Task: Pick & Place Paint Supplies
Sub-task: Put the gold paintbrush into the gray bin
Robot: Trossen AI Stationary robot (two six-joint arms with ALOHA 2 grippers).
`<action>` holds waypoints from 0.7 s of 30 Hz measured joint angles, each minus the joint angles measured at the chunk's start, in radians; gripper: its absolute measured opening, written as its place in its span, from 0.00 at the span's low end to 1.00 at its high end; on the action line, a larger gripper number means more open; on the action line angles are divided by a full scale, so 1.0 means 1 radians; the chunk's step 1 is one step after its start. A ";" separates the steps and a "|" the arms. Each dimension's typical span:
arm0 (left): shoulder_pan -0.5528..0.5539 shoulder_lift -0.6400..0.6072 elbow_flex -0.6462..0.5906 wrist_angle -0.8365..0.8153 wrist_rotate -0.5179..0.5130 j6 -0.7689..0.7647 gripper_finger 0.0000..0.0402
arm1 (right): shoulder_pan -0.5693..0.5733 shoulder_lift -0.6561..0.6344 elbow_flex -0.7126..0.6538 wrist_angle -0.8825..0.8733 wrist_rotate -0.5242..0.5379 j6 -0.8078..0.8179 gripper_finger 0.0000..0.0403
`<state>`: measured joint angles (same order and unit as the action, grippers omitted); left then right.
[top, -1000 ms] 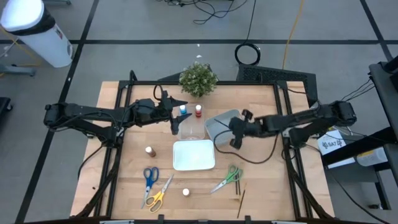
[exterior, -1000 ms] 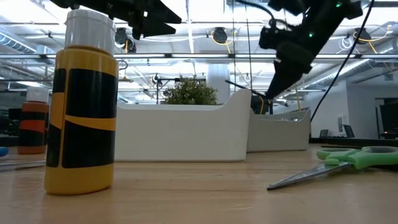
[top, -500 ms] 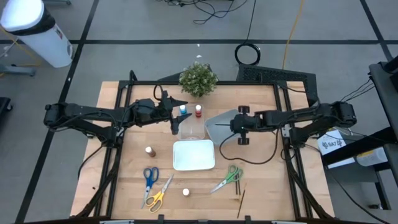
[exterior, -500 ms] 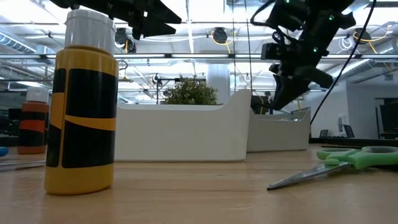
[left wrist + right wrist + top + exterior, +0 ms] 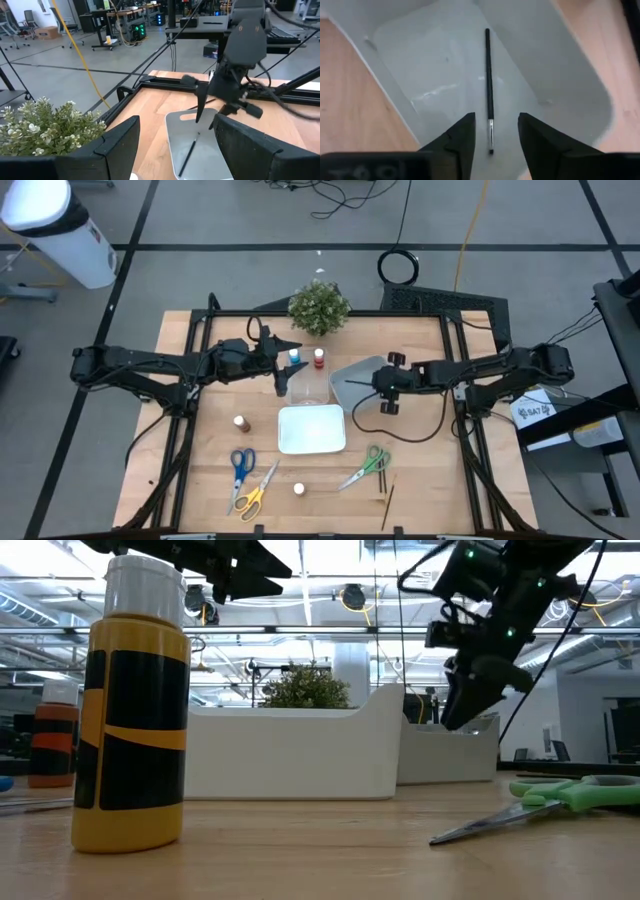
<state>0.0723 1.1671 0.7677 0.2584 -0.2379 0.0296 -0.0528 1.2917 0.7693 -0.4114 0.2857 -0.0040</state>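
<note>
A thin dark brush lies flat on the floor of the grey tray. My right gripper hangs just above it, pointing steeply down, open, with a finger on either side of the brush's near tip and clear of it. The high view shows this gripper over the grey tray. My left gripper waits open and holds nothing, above the blue bottle and the red bottle. A brown bottle, several scissors and another brush lie on the near half of the table.
A clear tray and a white tray sit mid-table, left of the grey one. A potted plant stands at the far edge. Green scissors lie near the front. A yellow bottle fills the low view's left.
My right gripper has sunk a little over the grey tray, rolled its wrist and let go of the brush. A second ago the brush stuck out of its fingers; now it lies in the tray.
</note>
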 joint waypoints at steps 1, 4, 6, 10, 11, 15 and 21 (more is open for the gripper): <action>0.000 0.000 0.000 0.000 0.000 0.000 0.67 | 0.000 -0.012 0.009 -0.018 0.001 0.019 0.35; 0.000 0.000 0.000 0.000 0.000 0.000 0.67 | -0.002 -0.059 0.032 -0.100 0.004 0.075 0.36; 0.002 0.000 0.000 0.000 0.000 0.000 0.67 | -0.008 -0.104 0.036 -0.163 0.020 0.117 0.35; 0.010 0.000 0.000 0.000 0.000 0.000 0.67 | -0.049 -0.186 0.037 -0.288 0.027 0.243 0.33; 0.013 0.000 0.000 0.000 0.000 0.000 0.67 | -0.064 -0.201 0.037 -0.318 0.027 0.290 0.33; 0.019 0.000 0.000 0.000 0.000 -0.004 0.67 | -0.140 -0.227 0.037 -0.439 0.027 0.458 0.32; 0.019 0.000 0.000 -0.001 0.000 -0.006 0.67 | -0.272 -0.184 0.013 -0.522 0.024 0.643 0.31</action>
<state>0.0914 1.1671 0.7677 0.2577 -0.2375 0.0235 -0.3245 1.1081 0.7825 -0.9331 0.3095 0.6394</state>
